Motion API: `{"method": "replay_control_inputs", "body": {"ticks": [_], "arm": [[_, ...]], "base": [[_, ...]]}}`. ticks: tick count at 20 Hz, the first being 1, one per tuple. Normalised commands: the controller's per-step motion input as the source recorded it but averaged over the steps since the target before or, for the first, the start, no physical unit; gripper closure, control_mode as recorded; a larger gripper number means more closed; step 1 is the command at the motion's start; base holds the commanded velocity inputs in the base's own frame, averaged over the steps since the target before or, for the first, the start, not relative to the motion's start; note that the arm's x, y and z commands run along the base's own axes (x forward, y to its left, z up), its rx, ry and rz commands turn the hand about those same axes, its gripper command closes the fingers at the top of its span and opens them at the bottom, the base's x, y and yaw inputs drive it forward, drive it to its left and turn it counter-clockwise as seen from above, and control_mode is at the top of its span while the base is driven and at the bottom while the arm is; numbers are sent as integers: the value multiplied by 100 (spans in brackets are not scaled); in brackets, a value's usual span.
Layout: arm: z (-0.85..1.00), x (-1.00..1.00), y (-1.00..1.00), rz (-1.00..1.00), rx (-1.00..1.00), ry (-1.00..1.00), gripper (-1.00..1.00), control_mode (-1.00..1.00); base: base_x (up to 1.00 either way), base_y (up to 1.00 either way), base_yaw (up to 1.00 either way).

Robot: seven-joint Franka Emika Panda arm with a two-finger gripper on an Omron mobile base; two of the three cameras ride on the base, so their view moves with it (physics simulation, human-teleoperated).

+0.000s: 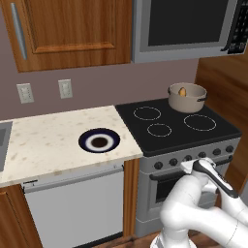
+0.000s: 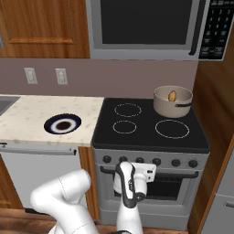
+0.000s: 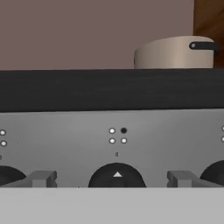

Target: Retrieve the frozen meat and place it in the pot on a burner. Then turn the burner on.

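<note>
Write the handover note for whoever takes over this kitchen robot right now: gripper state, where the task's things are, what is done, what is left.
Gripper: open, empty, facing the stove's front panel, fingertips either side of a black knob.
Frozen meat: inside the pot.
Pot: on the back right burner of the stove.
Done: meat is in the pot, pot is on a burner.
Left: turn that burner on. The knob between the fingers has not been gripped; check on the panel's dot marks that it serves the pot's burner.
The blue-rimmed plate on the counter is not part of the job.
</note>
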Motion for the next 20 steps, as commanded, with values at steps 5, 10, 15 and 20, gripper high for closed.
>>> {"method": "replay_control_inputs", "body": {"ticks": [5,10,15,20], "arm": [[-15,0,0,0,0,0,-100,-100],[-7,0,0,0,0,0,-100,-100],[-23,0,-1,0,0,0,-100,-100],[-8,0,-1,0,0,-4,-100,-100]], "base": [[0,0,0],[0,0,0],[0,0,0],[0,0,0]]}}
